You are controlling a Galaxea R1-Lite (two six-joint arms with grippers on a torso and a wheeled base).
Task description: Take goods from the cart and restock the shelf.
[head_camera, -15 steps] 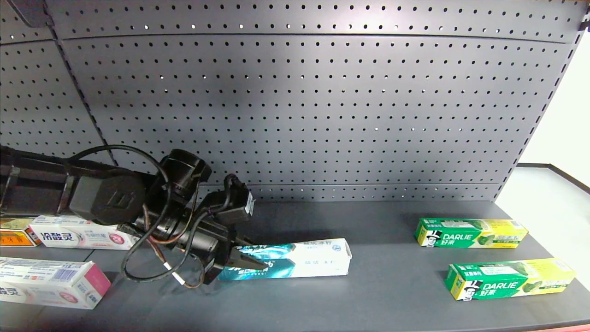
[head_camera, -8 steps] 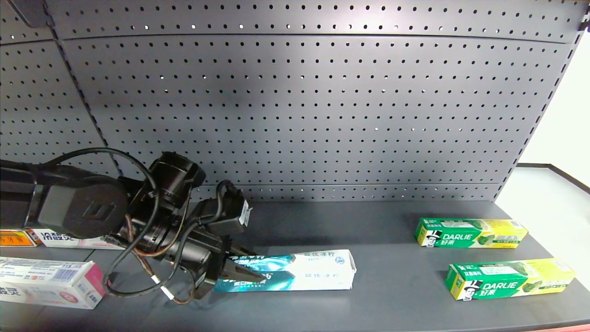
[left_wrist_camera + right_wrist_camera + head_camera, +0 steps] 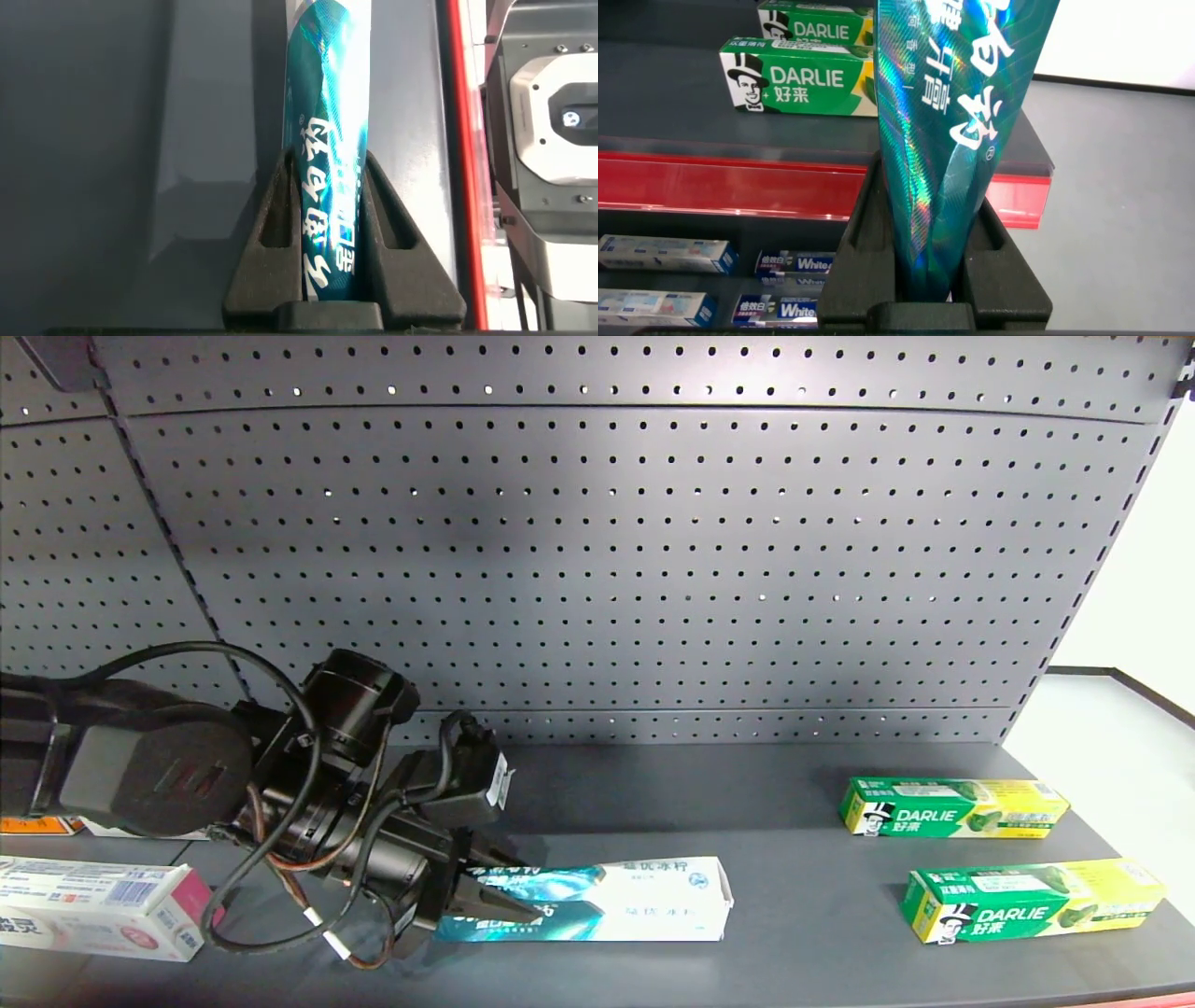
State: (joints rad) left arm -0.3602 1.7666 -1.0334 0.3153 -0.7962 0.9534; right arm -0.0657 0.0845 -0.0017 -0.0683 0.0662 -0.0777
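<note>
Toothpaste box (image 3: 607, 899), teal at one end and white at the other, lies low along the shelf (image 3: 803, 905), its long axis running side to side, roughly parallel to the pegboard (image 3: 597, 569). Its teal end sits between the fingers of the left gripper (image 3: 485, 902), which are closed narrowly on it, and its white end points to the robot's right, toward two green boxes (image 3: 952, 806) well apart from it. Large white characters run lengthwise down its teal face (image 3: 327, 112). The right gripper (image 3: 938, 233) is clamped on a second teal box (image 3: 962, 103) with a shiny rainbow sheen and big white characters, its long axis in line with the fingers. A pink-and-white box (image 3: 93, 920) lies at the shelf's left.
</note>
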